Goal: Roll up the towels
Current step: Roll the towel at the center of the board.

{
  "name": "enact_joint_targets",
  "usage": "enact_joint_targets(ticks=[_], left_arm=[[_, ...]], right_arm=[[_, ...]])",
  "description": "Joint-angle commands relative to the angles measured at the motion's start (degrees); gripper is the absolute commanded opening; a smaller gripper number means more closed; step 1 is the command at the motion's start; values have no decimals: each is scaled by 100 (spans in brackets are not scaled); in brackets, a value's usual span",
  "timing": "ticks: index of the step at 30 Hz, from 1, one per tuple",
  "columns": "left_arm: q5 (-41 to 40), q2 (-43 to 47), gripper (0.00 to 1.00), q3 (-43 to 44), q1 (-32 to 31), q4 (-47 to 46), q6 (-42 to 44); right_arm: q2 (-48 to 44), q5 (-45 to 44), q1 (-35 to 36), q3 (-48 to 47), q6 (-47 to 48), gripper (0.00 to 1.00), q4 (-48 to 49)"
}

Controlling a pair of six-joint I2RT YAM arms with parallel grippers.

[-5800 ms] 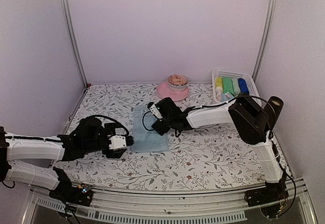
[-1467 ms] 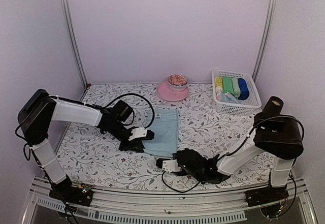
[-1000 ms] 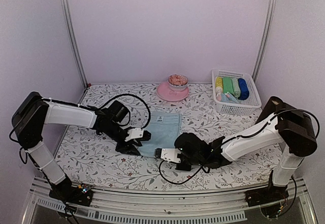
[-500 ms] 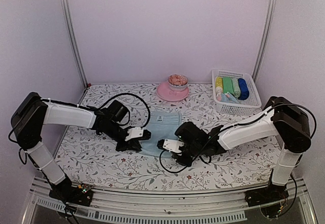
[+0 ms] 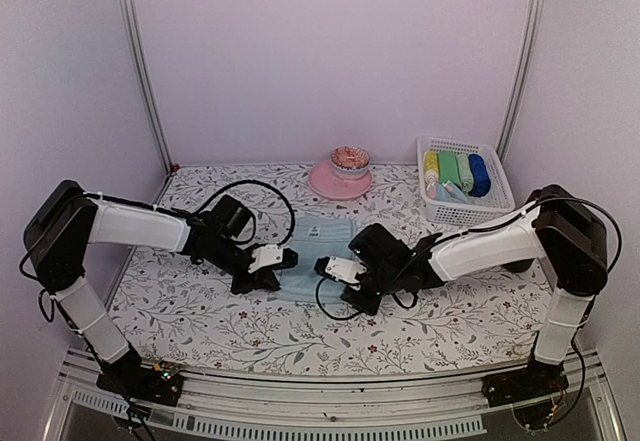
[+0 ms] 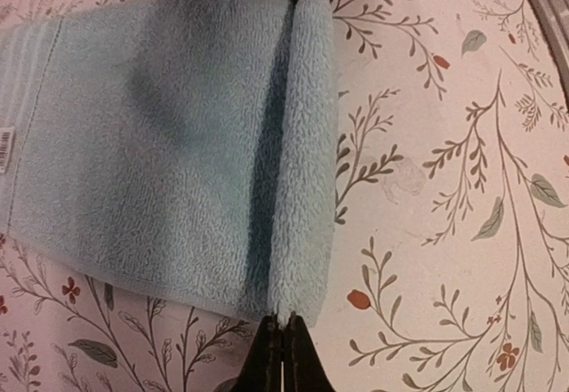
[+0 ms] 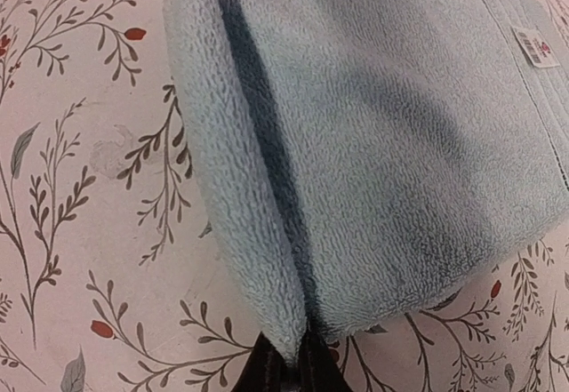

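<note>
Towel (image 5: 310,239) pale blue, plain, with a white tag (image 7: 536,47). Bench (image 5: 420,313) white, sprigged with grey-green leaves and small red flowers. Plate (image 5: 322,179) pink. Basket (image 5: 468,214) white, its rolls (image 5: 453,169) yellow, green and blue.

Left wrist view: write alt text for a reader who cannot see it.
A pale blue towel lies on a floral-print table, its right edge raised into a fold. The left gripper, at the bottom edge, is shut on that fold's end.
</note>
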State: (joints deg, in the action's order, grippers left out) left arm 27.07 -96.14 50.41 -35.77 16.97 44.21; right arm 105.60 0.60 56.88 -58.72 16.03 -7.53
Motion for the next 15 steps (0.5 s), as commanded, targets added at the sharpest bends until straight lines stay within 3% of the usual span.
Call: enact_joint_targets(ticks=[1, 9, 15], left_arm=[[-125, -107, 0, 91, 166, -167, -149], [-295, -229, 0, 118, 193, -245, -240], [-405, -264, 0, 152, 197, -361, -364]], right_arm=[[21, 15, -148, -131, -139, 10, -88], [-58, 170, -184, -121, -153, 18, 7], [-75, 26, -187, -129, -210, 33, 103]])
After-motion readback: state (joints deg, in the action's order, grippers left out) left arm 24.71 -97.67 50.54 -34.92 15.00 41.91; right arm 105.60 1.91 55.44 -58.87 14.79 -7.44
